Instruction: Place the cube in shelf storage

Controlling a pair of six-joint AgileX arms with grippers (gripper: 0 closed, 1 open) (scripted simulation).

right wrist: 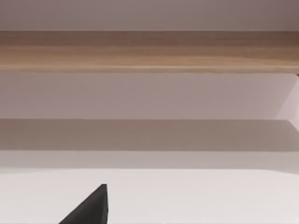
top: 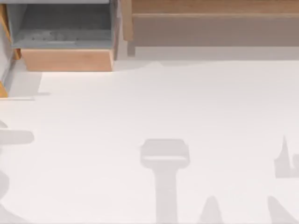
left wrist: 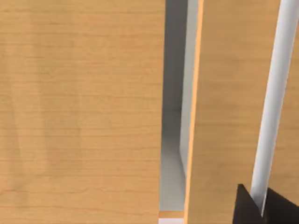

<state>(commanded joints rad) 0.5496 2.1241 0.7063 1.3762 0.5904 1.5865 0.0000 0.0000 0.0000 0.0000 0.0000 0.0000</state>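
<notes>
The cube is out of view. The shelf storage (top: pixel 212 29), a long brown wooden unit with a darker front, runs along the table's far edge at the right. In the right wrist view one of its boards (right wrist: pixel 149 51) lies straight ahead, with a shaded recess below it. A dark tip of my right gripper (right wrist: pixel 91 209) pokes in over the white table short of the shelf. A dark part of my left gripper (left wrist: pixel 254 210) sits close against pale wood panels (left wrist: pixel 79 112).
A grey-lined box (top: pixel 65 59) with a pale wood front stands at the far left corner. Wide white tabletop (top: pixel 149 107) spreads in front of both units, crossed by grey arm shadows (top: pixel 165 158) near the front edge.
</notes>
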